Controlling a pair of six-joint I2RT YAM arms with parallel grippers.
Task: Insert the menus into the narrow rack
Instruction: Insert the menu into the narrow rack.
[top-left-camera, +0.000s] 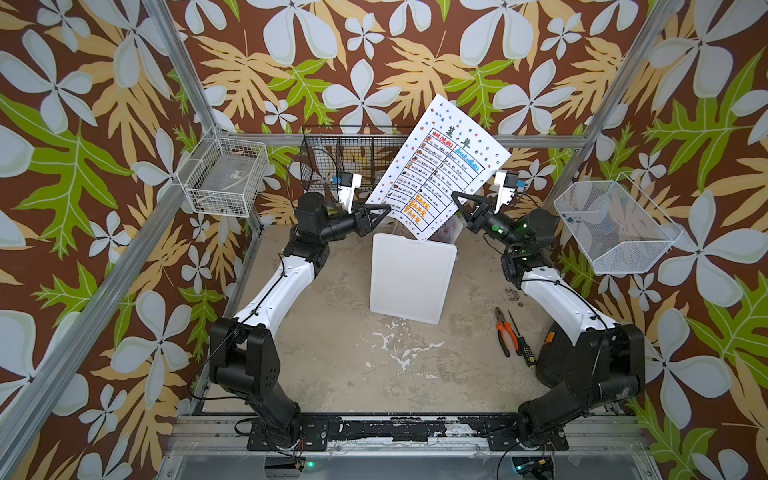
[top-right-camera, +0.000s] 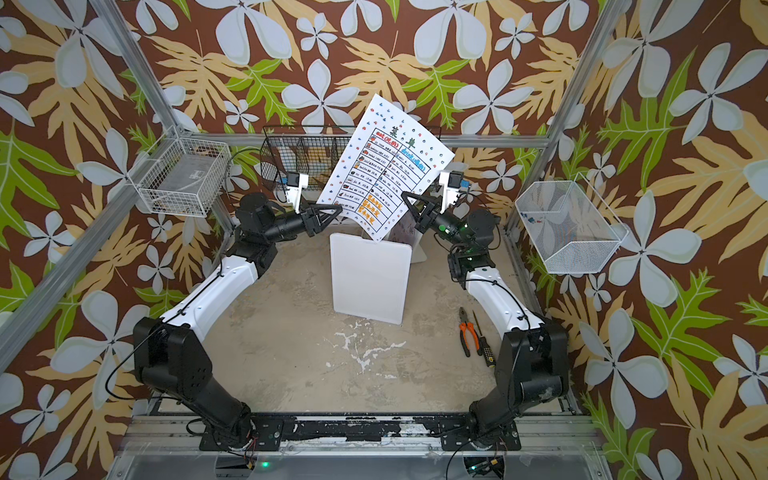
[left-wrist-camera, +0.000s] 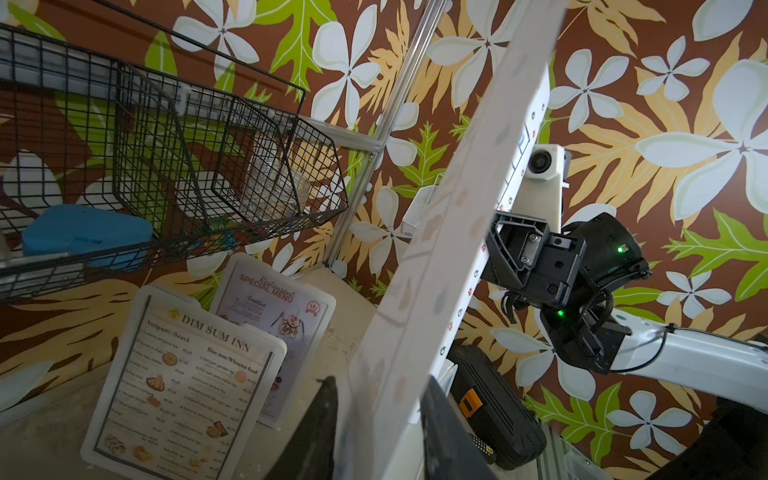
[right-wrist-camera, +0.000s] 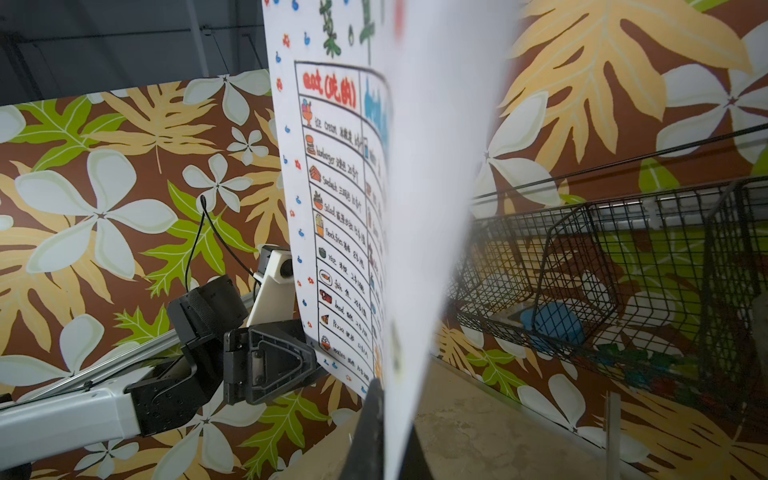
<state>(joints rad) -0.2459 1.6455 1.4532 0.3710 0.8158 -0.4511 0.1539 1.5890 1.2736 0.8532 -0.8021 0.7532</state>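
Left tool (top-left-camera: 387, 208) loosely straddles and right tool (top-left-camera: 454, 195) clenches your one white menu (top-left-camera: 440, 166); two others, DIM SUM INN (left-wrist-camera: 187, 386) and SPECIAL MENU (left-wrist-camera: 286, 307), lean below.

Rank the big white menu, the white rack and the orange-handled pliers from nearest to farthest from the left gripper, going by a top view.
From the left gripper, in a top view:
1. large white menu: touching, its lower edge sits between the jaws.
2. white rack: close by, mid-floor between the arms.
3. pliers: on the floor, across by the right arm.
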